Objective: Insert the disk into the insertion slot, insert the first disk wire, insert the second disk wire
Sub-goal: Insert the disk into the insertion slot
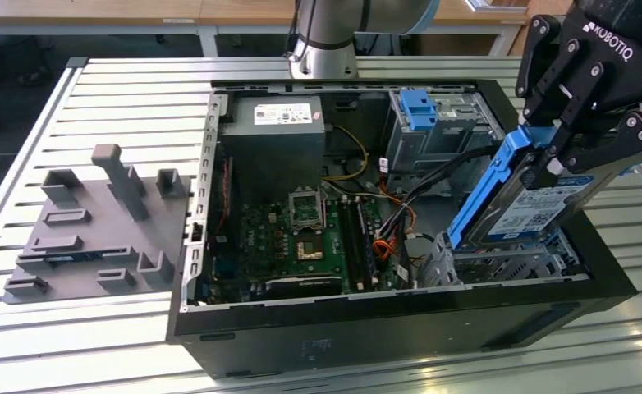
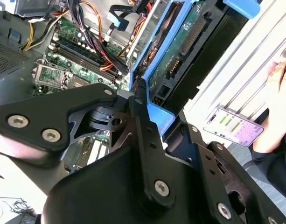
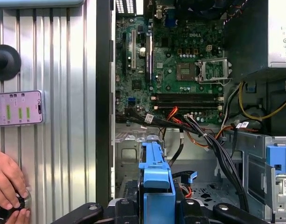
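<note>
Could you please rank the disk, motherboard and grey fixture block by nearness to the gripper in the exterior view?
1. The disk, clamped in the gripper.
2. The motherboard, inside the case.
3. The grey fixture block, outside the case, exterior view's left.

Matte black gripper (image 1: 579, 156), jointed links, silver screws (image 2: 162, 187), white lettering on its housing, smooth silver-grey arm tube (image 1: 327, 33)

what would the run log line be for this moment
gripper: shut on disk | disk: steeply tilted, lower end at insertion slot, not seated
</note>
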